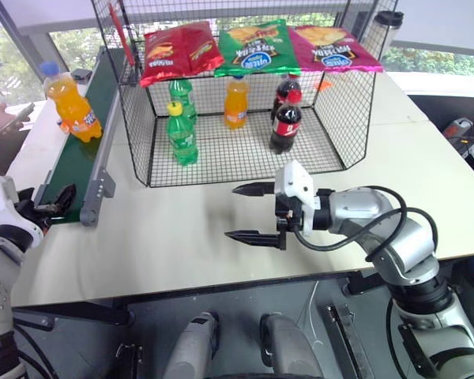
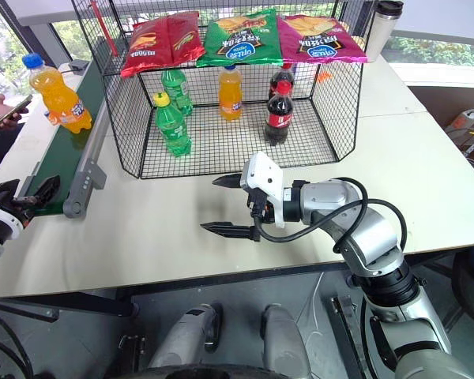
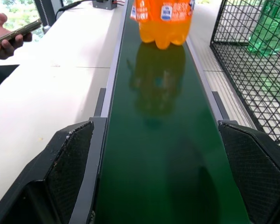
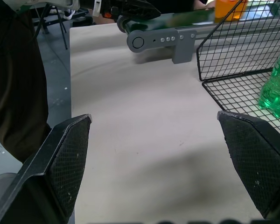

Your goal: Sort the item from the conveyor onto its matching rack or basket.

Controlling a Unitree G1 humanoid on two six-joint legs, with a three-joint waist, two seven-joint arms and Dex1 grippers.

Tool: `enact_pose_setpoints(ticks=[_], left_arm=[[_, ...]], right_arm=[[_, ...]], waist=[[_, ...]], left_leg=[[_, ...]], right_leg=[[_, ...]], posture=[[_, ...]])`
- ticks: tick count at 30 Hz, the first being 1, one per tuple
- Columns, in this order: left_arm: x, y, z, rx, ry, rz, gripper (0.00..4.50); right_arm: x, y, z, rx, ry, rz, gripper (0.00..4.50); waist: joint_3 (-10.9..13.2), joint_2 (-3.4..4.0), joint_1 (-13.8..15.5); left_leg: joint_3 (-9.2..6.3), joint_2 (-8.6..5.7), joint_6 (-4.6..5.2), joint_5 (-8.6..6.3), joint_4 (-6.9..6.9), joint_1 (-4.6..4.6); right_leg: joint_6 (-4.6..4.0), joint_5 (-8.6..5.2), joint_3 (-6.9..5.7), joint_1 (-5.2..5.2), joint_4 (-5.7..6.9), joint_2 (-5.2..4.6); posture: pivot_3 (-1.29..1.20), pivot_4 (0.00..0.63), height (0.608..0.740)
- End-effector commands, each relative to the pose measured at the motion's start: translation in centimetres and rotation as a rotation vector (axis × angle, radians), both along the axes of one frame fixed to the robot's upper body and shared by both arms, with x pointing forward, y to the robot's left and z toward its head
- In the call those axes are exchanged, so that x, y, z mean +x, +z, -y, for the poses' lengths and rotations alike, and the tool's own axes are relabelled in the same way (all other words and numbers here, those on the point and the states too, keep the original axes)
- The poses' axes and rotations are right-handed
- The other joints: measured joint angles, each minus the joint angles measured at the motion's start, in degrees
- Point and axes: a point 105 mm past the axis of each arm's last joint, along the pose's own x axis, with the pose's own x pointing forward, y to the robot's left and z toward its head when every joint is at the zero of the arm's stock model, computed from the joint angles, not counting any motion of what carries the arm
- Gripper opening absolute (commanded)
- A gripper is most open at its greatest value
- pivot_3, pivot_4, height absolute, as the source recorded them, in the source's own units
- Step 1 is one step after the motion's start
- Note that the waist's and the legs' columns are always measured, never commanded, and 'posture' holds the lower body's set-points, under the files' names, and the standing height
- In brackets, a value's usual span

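Note:
The item, an orange soda bottle point(image 1: 73, 103) with a blue cap, stands on the dark green conveyor point(image 1: 79, 154) at the left of the table. My left gripper point(image 1: 43, 207) is open at the belt's rounded near end, with a finger on each side of the belt point(image 3: 163, 140) and the bottle point(image 3: 163, 21) farther up it. The black wire rack point(image 1: 351, 110) stands at the table's back centre. My right gripper point(image 1: 231, 212) hangs open and empty over the bare tabletop in front of the rack, pointing toward the conveyor.
Inside the rack stand green soda bottles point(image 1: 182, 130), an orange soda point(image 1: 235, 101) and cola bottles point(image 1: 286, 118). Three chip bags point(image 1: 257, 46) lie on its top shelf. A person's hand with a phone point(image 3: 9, 37) is beside the conveyor. A tumbler point(image 1: 387, 28) stands at the back right.

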Motion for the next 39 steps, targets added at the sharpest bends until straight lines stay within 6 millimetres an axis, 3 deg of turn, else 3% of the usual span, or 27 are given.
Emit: enact_pose_setpoints(ticks=[1, 11, 22, 26, 27, 36, 39], left_arm=[[0.1, 1.6, -0.5, 0.03, 0.03, 0.076, 4.5], [1.3, 2.2, 0.6, 0.025, 0.0, 0.118, 4.5], [2.8, 1.2, 2.1, 0.037, -0.04, 0.09, 4.5], [2.7, 1.1, 2.6, 0.013, -0.068, 0.112, 3.12], [2.6, 1.3, 2.7, 0.003, -0.074, 0.124, 2.99], [2.3, 5.0, 3.0, -0.073, -0.151, 0.222, 2.99], [2.7, 7.0, 5.2, -0.047, -0.283, 0.238, 2.99]], right_arm=[[-0.1, 0.8, -0.1, 0.011, 0.007, 0.048, 4.47], [-0.1, 0.6, 0.1, 0.006, 0.002, 0.045, 4.47], [0.0, 0.9, 0.1, 0.012, -0.005, 0.048, 4.47], [0.1, 1.0, 0.2, 0.01, -0.012, 0.048, 4.5], [0.1, 1.0, 0.2, 0.009, -0.013, 0.048, 4.5], [0.1, 0.9, 0.4, 0.006, -0.018, 0.045, 4.5], [0.1, 1.2, 0.4, 0.015, -0.022, 0.042, 4.5]], waist=[[0.0, 0.0, 0.0], [0.0, 0.0, 0.0], [0.0, 0.0, 0.0], [0.0, 0.0, 0.1], [0.0, 0.0, 0.3], [0.0, -0.06, 0.7], [0.0, -0.07, 0.9]], left_leg=[[0.0, 0.0, 0.0, 0.0, 0.0, 0.0], [0.0, 0.0, 0.0, 0.0, 0.0, -0.01], [0.0, -0.01, 0.0, 0.0, 0.0, 0.0], [0.0, -0.01, 0.01, 0.0, 0.0, 0.0], [-0.01, -0.01, 0.01, 0.0, 0.0, 0.0], [-0.02, -0.01, 0.01, 0.01, 0.01, -0.01], [-0.03, -0.01, 0.01, 0.01, 0.01, -0.03]], right_leg=[[0.0, 0.0, 0.0, 0.0, 0.0, 0.0], [0.01, 0.01, -0.01, -0.01, 0.0, 0.0], [0.01, 0.01, -0.02, -0.01, 0.02, 0.02], [0.02, 0.01, -0.02, -0.01, 0.01, 0.02], [0.02, 0.01, -0.02, -0.01, 0.02, 0.01], [0.01, 0.01, -0.04, -0.01, 0.02, 0.03], [0.01, 0.01, -0.05, -0.02, 0.01, 0.03]], posture=[[0.0, 0.15, 0.739], [0.0, 0.15, 0.739], [0.0, 0.15, 0.739], [0.0, 0.15, 0.739], [0.0, 0.15, 0.739], [0.0, 0.15, 0.739], [0.0, 0.15, 0.739]])
